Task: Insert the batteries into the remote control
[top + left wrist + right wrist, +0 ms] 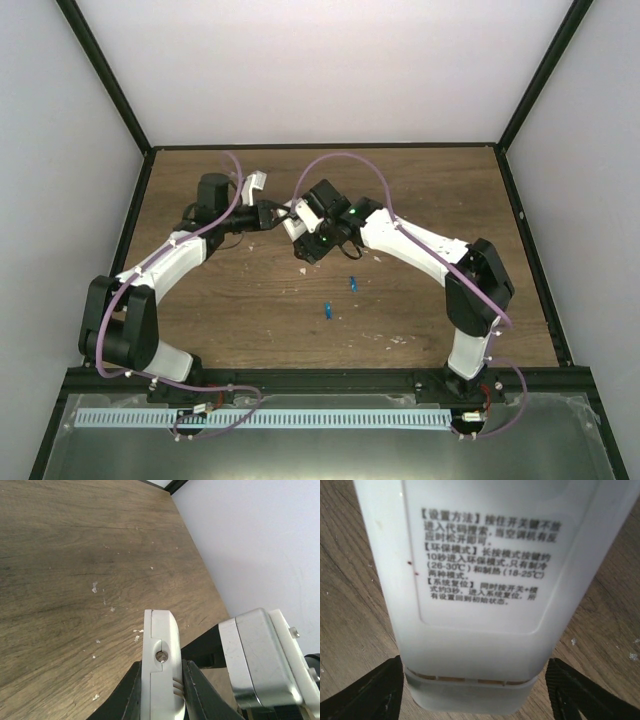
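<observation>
Top cam overlooks the whole desk (250, 320) from behind; both wrist cams sit right against the remote control (480, 580).

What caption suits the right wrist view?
The remote control shows its printed back, framed by the right gripper.

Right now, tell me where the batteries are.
Top view: both batteries lie loose on the table near its centre, slightly right, just on the near side of the remote control.

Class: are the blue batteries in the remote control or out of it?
Out: both batteries lie on the table, apart from the remote control.
</observation>
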Controlling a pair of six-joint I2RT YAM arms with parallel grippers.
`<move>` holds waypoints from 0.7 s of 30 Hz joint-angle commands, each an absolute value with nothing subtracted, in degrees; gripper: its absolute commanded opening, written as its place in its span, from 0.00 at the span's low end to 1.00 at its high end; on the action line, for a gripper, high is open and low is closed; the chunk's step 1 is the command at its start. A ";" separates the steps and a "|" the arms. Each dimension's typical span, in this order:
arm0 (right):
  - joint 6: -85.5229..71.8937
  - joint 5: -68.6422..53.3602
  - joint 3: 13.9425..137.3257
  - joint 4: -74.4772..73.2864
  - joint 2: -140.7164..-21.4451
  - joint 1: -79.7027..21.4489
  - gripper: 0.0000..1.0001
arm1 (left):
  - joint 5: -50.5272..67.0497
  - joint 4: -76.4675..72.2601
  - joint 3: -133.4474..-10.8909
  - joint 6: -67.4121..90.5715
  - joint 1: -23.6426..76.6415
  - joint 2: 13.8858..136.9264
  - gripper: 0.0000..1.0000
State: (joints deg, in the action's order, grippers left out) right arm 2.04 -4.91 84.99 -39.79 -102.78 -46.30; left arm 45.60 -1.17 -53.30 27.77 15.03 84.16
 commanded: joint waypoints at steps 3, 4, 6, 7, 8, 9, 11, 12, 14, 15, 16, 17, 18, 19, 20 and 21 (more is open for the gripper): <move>1.55 -5.53 86.03 -40.16 -102.95 -46.80 0.66 | 46.89 -1.76 -52.76 26.62 14.87 84.07 0.00; 1.50 -5.61 85.83 -40.19 -102.85 -46.76 0.66 | 46.98 -1.83 -52.75 26.63 14.89 84.07 0.00; 1.46 -5.71 85.26 -40.01 -102.77 -46.74 0.63 | 47.00 -1.98 -52.71 26.71 14.94 84.11 0.00; 1.41 -5.71 84.94 -39.88 -102.82 -46.76 0.62 | 47.07 -2.02 -52.73 26.72 14.91 84.11 0.00; 1.43 -5.83 84.72 -39.76 -102.75 -46.76 0.60 | 47.16 -2.10 -52.69 26.72 14.87 84.18 0.00; 1.37 -6.00 84.58 -39.62 -102.82 -46.76 0.59 | 47.16 -2.15 -52.77 26.76 14.89 84.20 0.00; 1.27 -6.49 84.46 -39.43 -103.02 -46.76 0.56 | 47.31 -2.20 -52.89 26.80 14.92 84.20 0.00; 1.19 -6.80 84.39 -39.32 -103.12 -46.76 0.54 | 47.32 -2.20 -52.97 26.81 14.92 84.20 0.00; 1.17 -7.14 84.36 -39.16 -103.23 -46.76 0.51 | 47.46 -2.20 -53.15 26.81 14.86 84.29 0.00; 1.16 -7.27 84.33 -39.08 -103.27 -46.75 0.48 | 47.45 -2.27 -53.17 26.85 14.84 84.29 0.00; 1.11 -7.36 84.25 -38.99 -103.20 -46.76 0.46 | 47.49 -2.28 -53.13 26.81 14.78 84.41 0.00; 1.14 -7.38 84.16 -38.94 -103.22 -46.76 0.43 | 47.52 -2.35 -53.26 26.81 14.80 84.46 0.00; 1.13 -7.34 83.99 -38.86 -103.26 -46.76 0.41 | 47.48 -2.37 -53.26 26.88 14.80 84.46 0.00; 1.09 -7.27 83.82 -38.86 -103.39 -46.76 0.40 | 47.46 -2.49 -53.32 26.89 14.77 84.54 0.00; 1.07 -7.23 83.70 -38.85 -103.44 -46.76 0.39 | 47.53 -2.53 -53.27 26.91 14.72 84.63 0.00; 1.08 -7.21 83.43 -38.89 -103.49 -46.76 0.39 | 47.41 -2.62 -53.26 26.93 14.66 84.76 0.00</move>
State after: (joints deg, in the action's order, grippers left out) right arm 0.38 -6.09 84.14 -39.42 -102.80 -46.17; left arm 46.00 -1.13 -53.23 27.57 14.92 84.18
